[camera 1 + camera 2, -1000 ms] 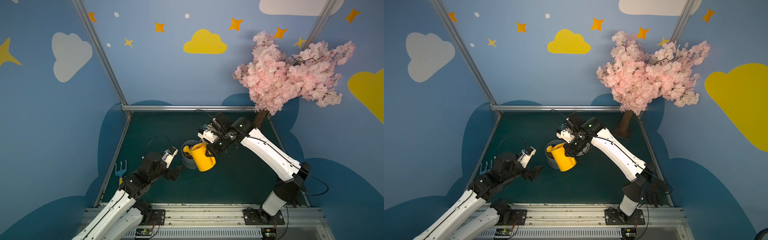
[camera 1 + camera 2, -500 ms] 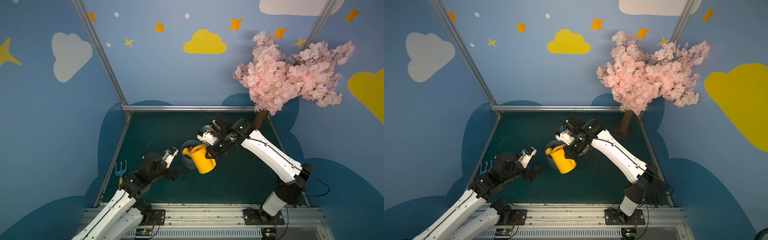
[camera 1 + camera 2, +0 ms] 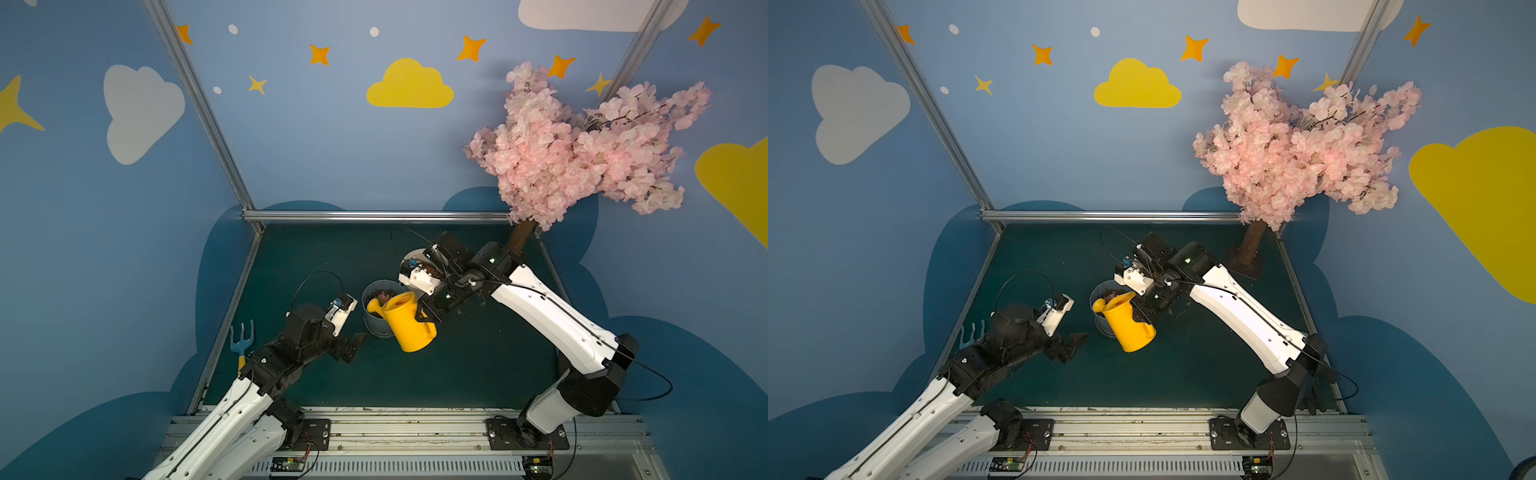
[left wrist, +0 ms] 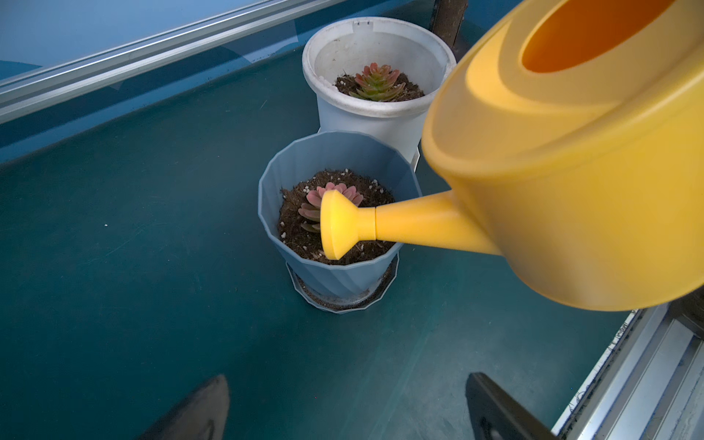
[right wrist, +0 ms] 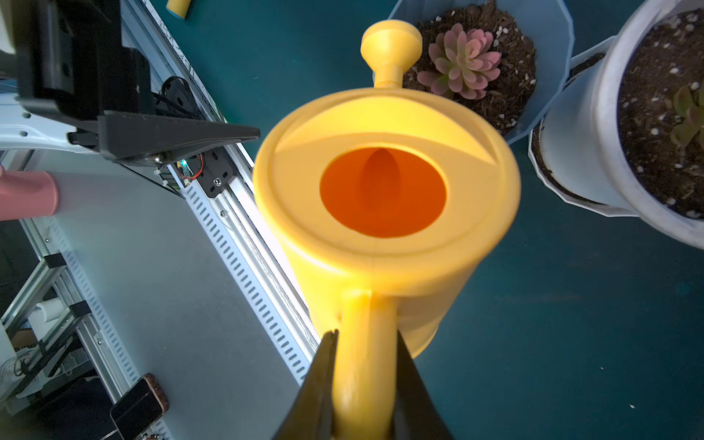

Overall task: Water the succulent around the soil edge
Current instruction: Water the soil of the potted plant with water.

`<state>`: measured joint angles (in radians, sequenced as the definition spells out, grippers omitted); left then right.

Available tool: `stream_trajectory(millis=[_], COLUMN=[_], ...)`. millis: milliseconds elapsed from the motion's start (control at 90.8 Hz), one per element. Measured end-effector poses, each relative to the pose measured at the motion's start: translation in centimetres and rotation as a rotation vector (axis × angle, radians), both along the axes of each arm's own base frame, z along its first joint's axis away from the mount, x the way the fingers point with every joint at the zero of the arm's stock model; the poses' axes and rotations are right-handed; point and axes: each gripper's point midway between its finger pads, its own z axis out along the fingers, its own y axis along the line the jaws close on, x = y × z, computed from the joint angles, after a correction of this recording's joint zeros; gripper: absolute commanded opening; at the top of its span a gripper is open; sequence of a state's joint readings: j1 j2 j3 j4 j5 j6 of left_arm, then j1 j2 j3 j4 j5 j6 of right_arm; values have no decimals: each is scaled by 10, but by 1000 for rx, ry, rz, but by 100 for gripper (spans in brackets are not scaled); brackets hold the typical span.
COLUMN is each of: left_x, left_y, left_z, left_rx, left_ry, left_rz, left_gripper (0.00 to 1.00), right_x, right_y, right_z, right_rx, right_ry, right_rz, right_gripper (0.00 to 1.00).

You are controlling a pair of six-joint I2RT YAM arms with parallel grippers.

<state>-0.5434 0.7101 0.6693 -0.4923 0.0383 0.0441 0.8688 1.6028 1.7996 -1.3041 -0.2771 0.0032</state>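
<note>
- Black left gripper (image 3: 352,347) hangs short of the blue pot (image 4: 335,274), jaws apart, empty.
- Right gripper (image 5: 365,333) clenches the yellow watering can (image 3: 409,324) handle; spout (image 4: 335,224) over that pot's soil (image 5: 506,95) edge, beside the succulent (image 5: 463,63).
- No water visible; circling the edge seems left.

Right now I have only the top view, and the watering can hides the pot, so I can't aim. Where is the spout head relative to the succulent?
Observer: In the right wrist view the spout head sits by the blue pot rim, beside the succulent, not over it.
Operator: What is under my right arm?
Observer: A white pot with a second succulent, close behind the blue one.
Operator: How is the can held?
Observer: The right pincer is shut on the watering can handle.
</note>
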Motion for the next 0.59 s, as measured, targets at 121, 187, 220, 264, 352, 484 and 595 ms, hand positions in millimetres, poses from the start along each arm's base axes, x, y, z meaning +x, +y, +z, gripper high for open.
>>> stream_trajectory(millis=[121,187,220,264,352,484,595], left_x=[-1,-1,-1,-1,-1,-1,-1], left_y=[-2,-3,-3,-3,-3,-3,-3], left_z=[-2,-3,-3,-4,-4,-4,-4], left_rx=[-1,-1,-1,-1,0,0,0], left_ry=[11,15,17,19,20,20,20], left_rz=[-10,-12,-14,-15,-15,-15,-15], left_gripper=[100,100,100,100,100,100,100], right_x=[-2,-3,-4,-5,-7,-9,-11], right_y=[-3,-5,-6,-7,-9,-13,-16], right_z=[-2,-3,-3,-3,-1,3,4], right_rx=[-9,-13,-13,-13,-11,-5,-6], right_ry=[1,2,2,1,-5,-16,-22], right_rz=[-2,-3,-3,-3,-3,-8,-14], right_gripper=[0,0,0,0,0,0,0])
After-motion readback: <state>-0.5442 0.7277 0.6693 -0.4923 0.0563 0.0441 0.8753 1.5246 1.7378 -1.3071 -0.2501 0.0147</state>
